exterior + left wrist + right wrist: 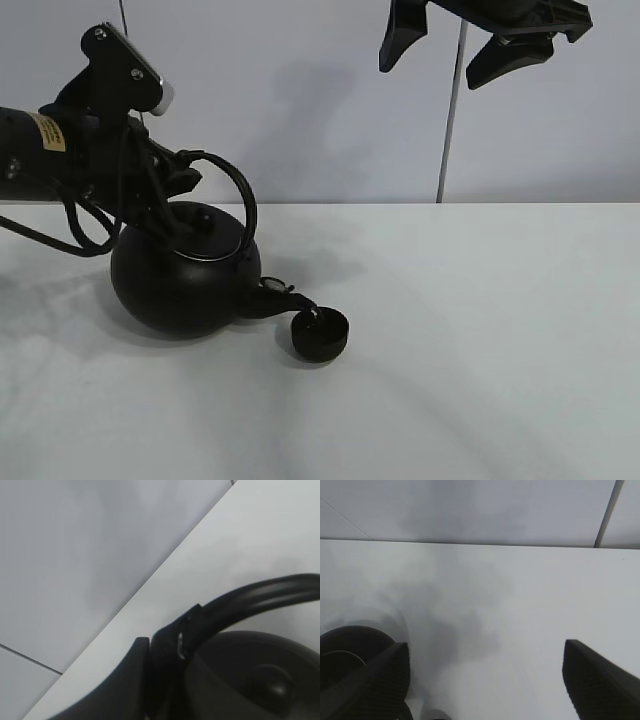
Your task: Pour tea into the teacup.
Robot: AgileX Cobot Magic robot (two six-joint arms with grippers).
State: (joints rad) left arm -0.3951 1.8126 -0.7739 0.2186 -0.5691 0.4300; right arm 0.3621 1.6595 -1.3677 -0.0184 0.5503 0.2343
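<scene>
A big round black kettle [185, 285] stands on the white table, left of centre, tipped to the right. Its spout [280, 298] reaches to the rim of the teacup [320, 335], a small low black cup just right of the kettle. My left gripper [185, 175] is shut on the kettle's arched handle [235, 190]; the left wrist view shows the handle [260, 597] pinched near its base, above the lid [260, 675]. My right gripper [450, 55] hangs high at the back right, open, holding nothing. In the right wrist view its fingers [375, 680] stand wide apart.
The white table [480, 360] runs right and forward from the cup. A pale wall with a thin vertical seam [450, 120] rises behind it. The left arm's cables [75, 225] loop down beside the kettle.
</scene>
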